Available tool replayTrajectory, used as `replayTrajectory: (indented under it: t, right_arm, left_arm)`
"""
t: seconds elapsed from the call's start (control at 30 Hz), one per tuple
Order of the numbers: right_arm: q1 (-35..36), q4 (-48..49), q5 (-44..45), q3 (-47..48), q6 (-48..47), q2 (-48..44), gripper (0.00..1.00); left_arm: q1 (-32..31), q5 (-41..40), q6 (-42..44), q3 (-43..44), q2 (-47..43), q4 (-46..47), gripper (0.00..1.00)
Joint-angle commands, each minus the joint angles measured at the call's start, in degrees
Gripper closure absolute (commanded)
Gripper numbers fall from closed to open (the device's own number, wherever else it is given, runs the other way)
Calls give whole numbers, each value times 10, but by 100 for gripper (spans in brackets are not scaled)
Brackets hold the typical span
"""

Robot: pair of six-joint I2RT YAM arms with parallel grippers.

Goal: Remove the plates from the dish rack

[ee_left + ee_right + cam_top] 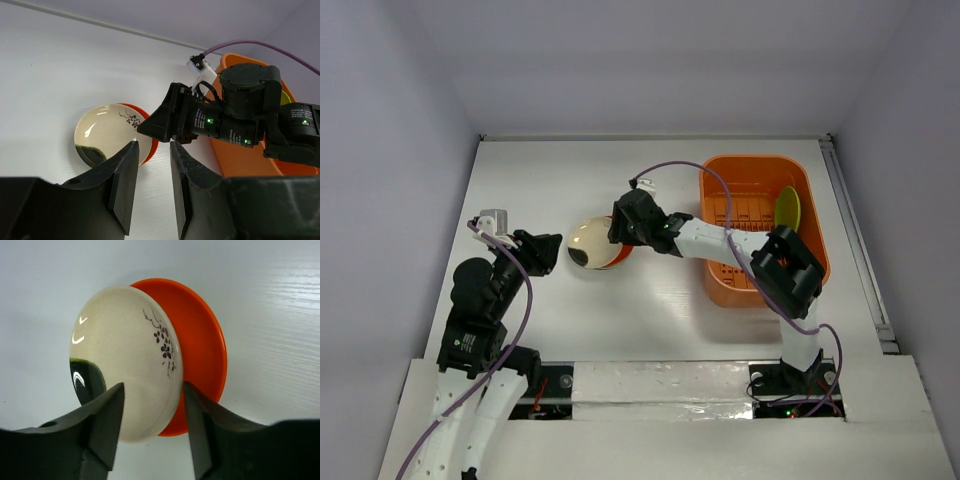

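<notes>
A cream plate (590, 242) with a dark green patch and a small flower print lies on an orange-red plate (621, 262) on the table, left of the orange dish rack (752, 160). My right gripper (613, 235) hovers over this stack. In the right wrist view it (153, 390) is open, its fingers straddling the near edge of the cream plate (125, 355), with the orange-red plate (205, 350) beneath. A lime green plate (787, 210) stands on edge in the rack. My left gripper (545, 252) is open and empty, just left of the stack. No blue-green plate shows.
The left wrist view shows my left gripper (153, 145) above bare table, the stack (107, 130) ahead, the right arm's wrist (220, 120) over it and the rack (240, 155) behind. A purple cable (670, 168) loops above the rack.
</notes>
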Motion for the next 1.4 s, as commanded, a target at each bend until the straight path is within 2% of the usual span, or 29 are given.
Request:
replayTrajectory:
  t: [0.0, 0.07, 0.13, 0.2, 0.27, 0.3, 0.4, 0.43, 0.5, 0.57, 0.6, 0.7, 0.8, 0.83, 0.93, 1.2, 1.3, 1.37]
  right_arm:
    - [-2, -2, 35, 3, -12, -37, 42]
    - [-2, -18, 55, 3, -20, -52, 30]
    - [-2, -36, 72, 8, -31, -76, 29]
    - [-2, -53, 100, 7, -40, -97, 31]
    - [-2, -68, 130, 2, -47, -133, 39]
    - [-2, -76, 141, 1, -56, -145, 43]
    - [-2, -121, 231, -5, -77, -202, 77]
    - [-7, -136, 257, -6, -83, -216, 93]
    - [-35, -188, 321, -20, -92, -263, 100]
    - [-73, -226, 368, -43, -94, -297, 100]
    - [-129, -234, 370, -76, -95, -333, 100]
    - [-212, -238, 359, -129, -116, -379, 100]
    - [-281, -233, 352, -169, -142, -411, 77]
    - [-294, -233, 350, -175, -148, -407, 63]
    - [-337, -241, 342, -174, -165, -384, 50]
    - [-403, -215, 318, -174, -181, -304, 51]
    - [-403, -213, 318, -167, -185, -291, 56]
    - [-403, -212, 312, -163, -184, -285, 65]
  left_arm:
    - [-4, -3, 1, 0, -5, 15, 72]
    - [-4, -2, 1, 0, -5, 15, 72]
    - [-4, -2, 1, 0, -5, 15, 72]
    - [-4, -2, 1, 0, -5, 15, 72]
    - [-4, -2, 1, 0, -4, 15, 72]
    - [-4, -1, 1, 0, -5, 15, 72]
    - [-4, 0, 2, 0, -5, 15, 72]
    - [-4, -1, 1, 0, -5, 15, 72]
    - [-4, -1, 1, 0, -5, 16, 72]
    - [-4, 1, 2, -1, -4, 16, 73]
    - [-4, 2, 2, 0, -5, 17, 75]
    - [-4, 3, 2, -2, -6, 19, 82]
    - [-4, 4, 2, -3, -6, 20, 86]
    - [-4, 4, 2, -2, -5, 19, 87]
    - [-4, 3, 2, -2, -6, 19, 87]
    - [-9, -1, 2, -1, -8, 17, 85]
    - [-9, -1, 2, 0, -9, 16, 84]
    - [-9, 0, 2, 0, -9, 17, 84]
